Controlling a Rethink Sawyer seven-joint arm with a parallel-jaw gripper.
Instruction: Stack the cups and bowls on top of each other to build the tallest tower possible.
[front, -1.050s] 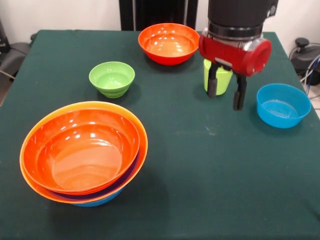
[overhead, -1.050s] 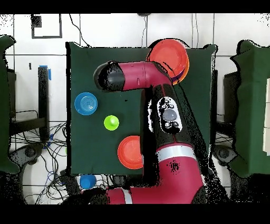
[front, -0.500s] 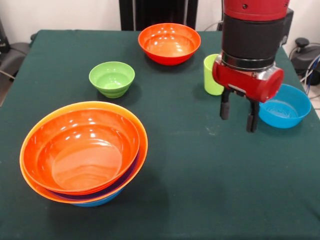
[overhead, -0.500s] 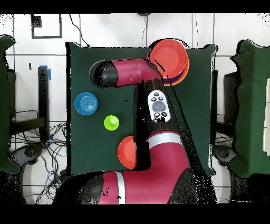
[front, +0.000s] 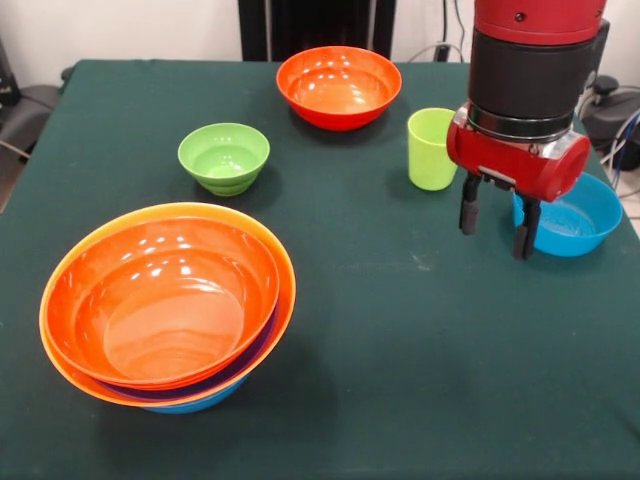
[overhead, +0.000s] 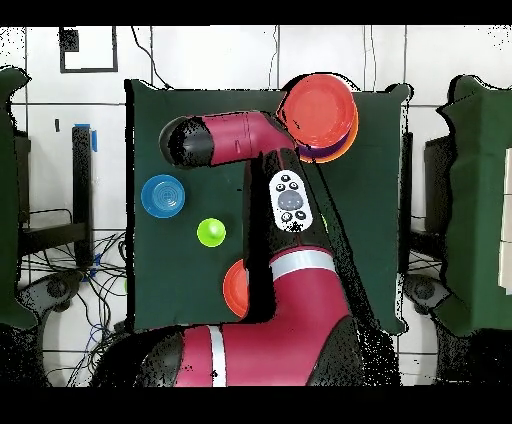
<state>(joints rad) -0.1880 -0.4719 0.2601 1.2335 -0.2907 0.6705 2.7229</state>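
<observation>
Just beside the gripper (front: 496, 218), on the side away from the tower, sits the glossy blue plastic bowl (front: 575, 217), upright on the dark green cloth-covered table (front: 400, 340); one black finger (front: 523, 228) overlaps its near rim in the front view, though whether it touches the rim cannot be told. The two fingers hang apart with nothing between them. On the gripper's other side, a little farther back, stands the tapered lime-green plastic tumbler (front: 431, 148), upright and free. Farther off on that side are the glossy red-orange round bowl (front: 338, 86) and the small lime-green bowl (front: 224, 157), each alone. Well away, toward the front corner of the table, is the tower (front: 168, 303): a red-orange bowl nested in a big orange one, with purple and blue rims showing beneath. In the overhead view the red and black arm (overhead: 290, 205) covers the wrist, and the blue bowl (overhead: 163, 196) lies just beyond it.

The step in hand looks like an approach to the blue bowl, with no grasp yet made. The next move would likely call for shifting the open fingers so one falls inside the bowl's wall and one outside, lowering over the rim, then closing. The thin, slick wall may slip or tip the bowl if pinched too shallowly.
</observation>
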